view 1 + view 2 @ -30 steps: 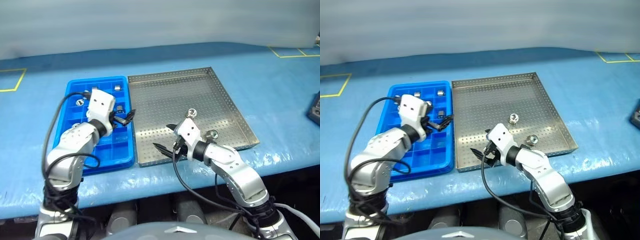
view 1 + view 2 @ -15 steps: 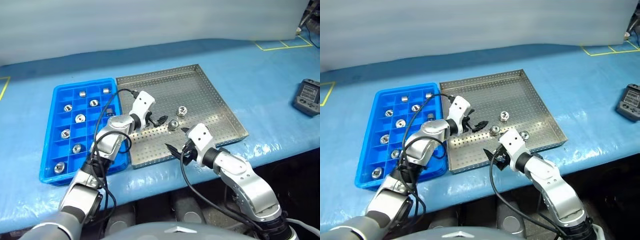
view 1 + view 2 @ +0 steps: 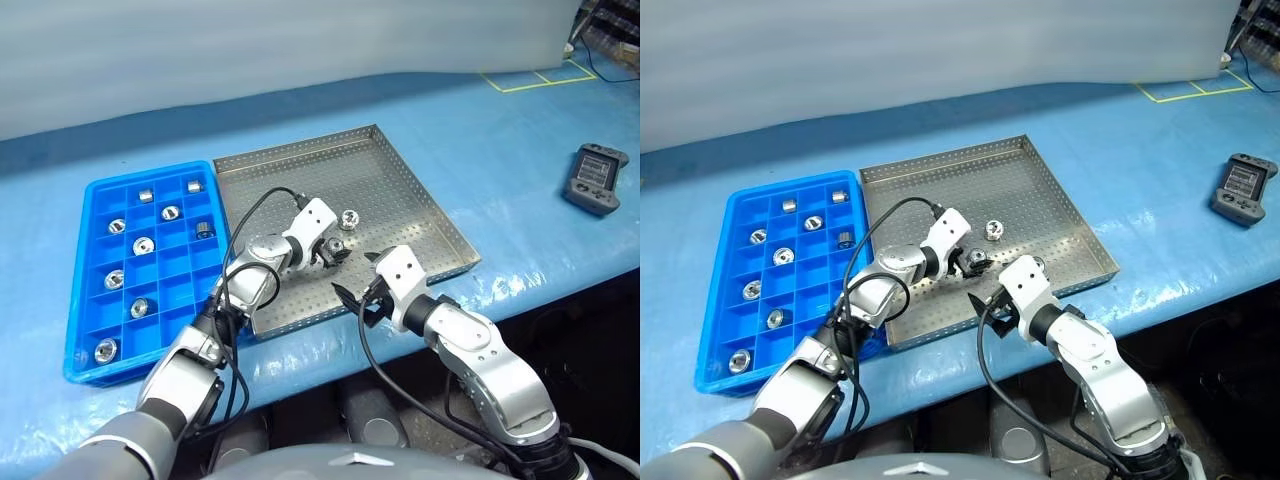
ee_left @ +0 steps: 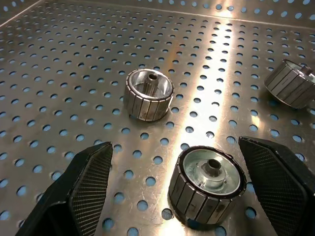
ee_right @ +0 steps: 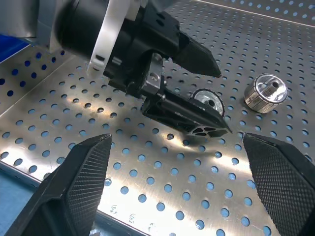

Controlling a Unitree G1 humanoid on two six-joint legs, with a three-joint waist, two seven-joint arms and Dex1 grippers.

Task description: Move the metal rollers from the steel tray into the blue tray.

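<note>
On the blue bench [image 3: 520, 130], left gripper [image 3: 333, 251] now across from blue tray [image 3: 85, 300] into steel tray [image 3: 400, 190], jaws open astride a metal roller [image 4: 208, 184]; right gripper [image 3: 352, 296] open, idle, next pick imminent.

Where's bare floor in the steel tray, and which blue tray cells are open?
Steel tray: the far half, up to the back rim, is bare. The near middle is crowded: three rollers sit there, the open left claw straddles one, and the right claw sits by the front rim. Blue tray: the column beside the steel tray is mostly empty, holding two rollers.
</note>
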